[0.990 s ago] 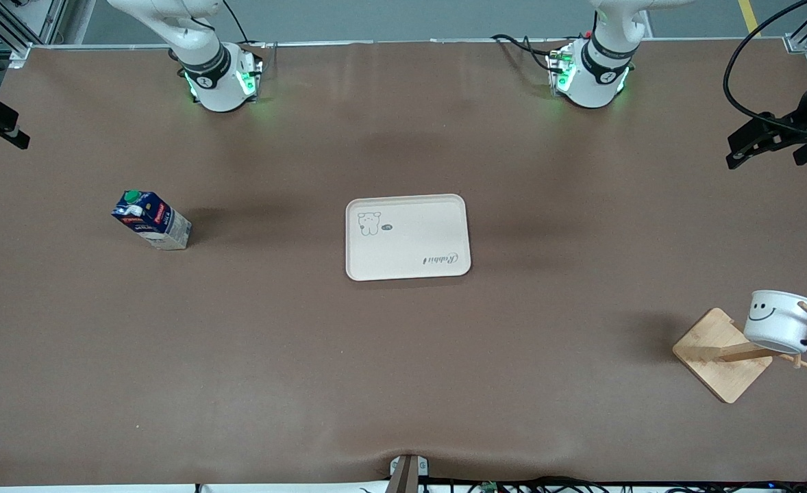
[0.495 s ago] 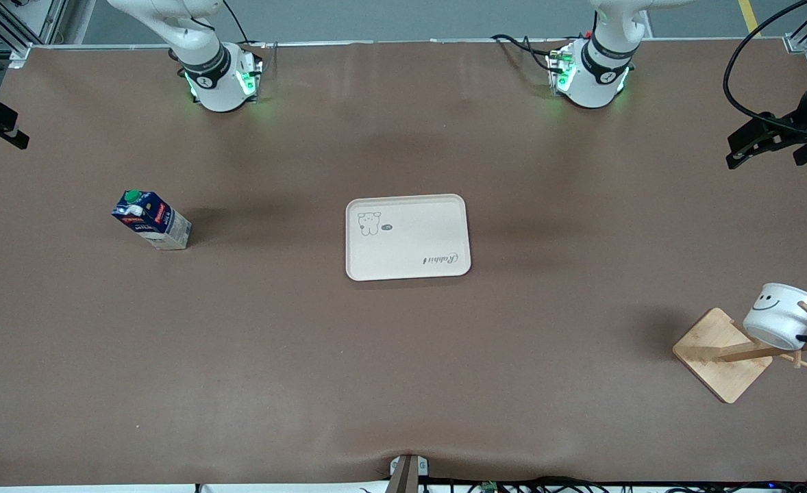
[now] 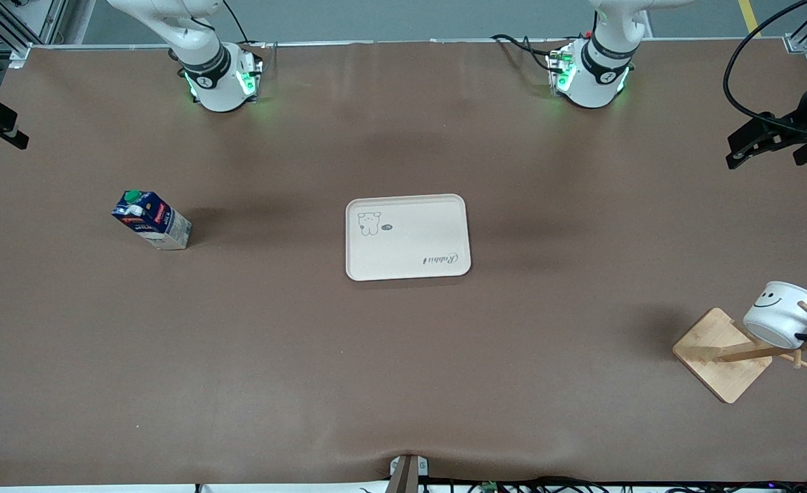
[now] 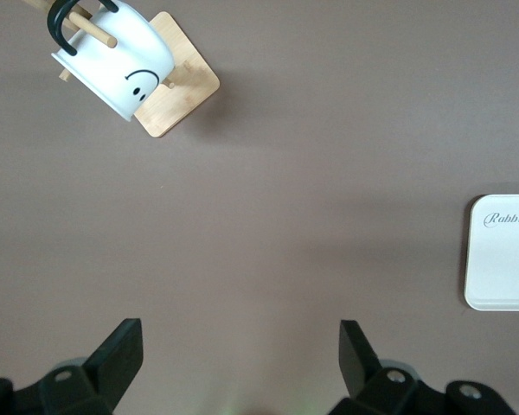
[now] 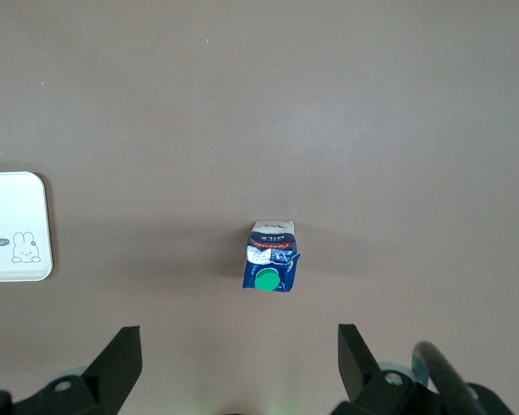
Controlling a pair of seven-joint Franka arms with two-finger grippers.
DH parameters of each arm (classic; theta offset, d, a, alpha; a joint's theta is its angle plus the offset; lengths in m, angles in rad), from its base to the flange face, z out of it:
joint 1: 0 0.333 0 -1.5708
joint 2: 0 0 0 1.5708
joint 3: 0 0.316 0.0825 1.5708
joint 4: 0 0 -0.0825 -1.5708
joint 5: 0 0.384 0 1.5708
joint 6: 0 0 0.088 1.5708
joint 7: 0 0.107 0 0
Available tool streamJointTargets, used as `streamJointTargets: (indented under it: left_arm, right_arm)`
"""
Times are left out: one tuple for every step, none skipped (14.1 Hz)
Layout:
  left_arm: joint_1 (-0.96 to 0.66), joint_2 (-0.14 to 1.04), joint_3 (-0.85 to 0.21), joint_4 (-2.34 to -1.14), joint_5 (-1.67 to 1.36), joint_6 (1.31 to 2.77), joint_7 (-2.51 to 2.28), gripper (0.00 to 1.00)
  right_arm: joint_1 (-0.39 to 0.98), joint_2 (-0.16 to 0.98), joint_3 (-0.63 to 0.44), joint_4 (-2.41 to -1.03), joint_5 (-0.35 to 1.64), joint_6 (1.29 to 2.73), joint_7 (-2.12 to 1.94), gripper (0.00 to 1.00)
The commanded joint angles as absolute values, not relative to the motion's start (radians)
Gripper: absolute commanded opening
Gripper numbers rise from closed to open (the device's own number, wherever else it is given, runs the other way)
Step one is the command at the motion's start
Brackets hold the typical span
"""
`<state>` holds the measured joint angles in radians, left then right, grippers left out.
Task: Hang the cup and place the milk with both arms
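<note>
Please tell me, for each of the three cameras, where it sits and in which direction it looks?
Front view: high across the table, facing both arm bases; shows small white smiley mug hanging on bamboo peg rack.
Left wrist view: on the left arm, looking down past the open left gripper at mug and rack.
Right wrist view: looking down past the open right gripper at the dark-blue milk carton.
All views share the cream rectangular tray.

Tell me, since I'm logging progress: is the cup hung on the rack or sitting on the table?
Hung. The cup hangs tilted, its black handle looped over a peg of the wooden rack, clear of the table; no gripper touches it.
</note>
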<state>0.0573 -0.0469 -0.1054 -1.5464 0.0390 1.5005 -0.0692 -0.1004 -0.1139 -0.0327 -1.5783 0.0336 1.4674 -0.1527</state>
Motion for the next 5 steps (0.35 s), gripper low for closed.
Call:
streamJointTargets:
  left_arm:
    - [0.061,-0.057,-0.103,-1.546,0.017,1.502,-0.057,1.00]
    - [0.061,-0.057,-0.103,-1.546,0.015,1.502,-0.057,1.00]
    - [0.061,-0.057,-0.103,-1.546,0.017,1.502,-0.057,1.00]
    - [0.061,-0.057,-0.103,-1.546,0.015,1.502,-0.055,1.00]
    - [0.061,-0.057,-0.103,-1.546,0.014,1.502,-0.057,1.00]
  right_arm:
    - [-0.100,-0.114,-0.035,-1.569,0.025,1.460,-0.140,1.00]
    - [-0.100,-0.114,-0.035,-1.569,0.025,1.460,-0.140,1.00]
    - [-0.100,-0.114,-0.035,-1.569,0.025,1.460,-0.140,1.00]
    - [-0.100,-0.114,-0.035,-1.569,0.025,1.460,-0.140,1.00]
    - [-0.100,-0.114,-0.035,-1.569,0.025,1.460,-0.140,1.00]
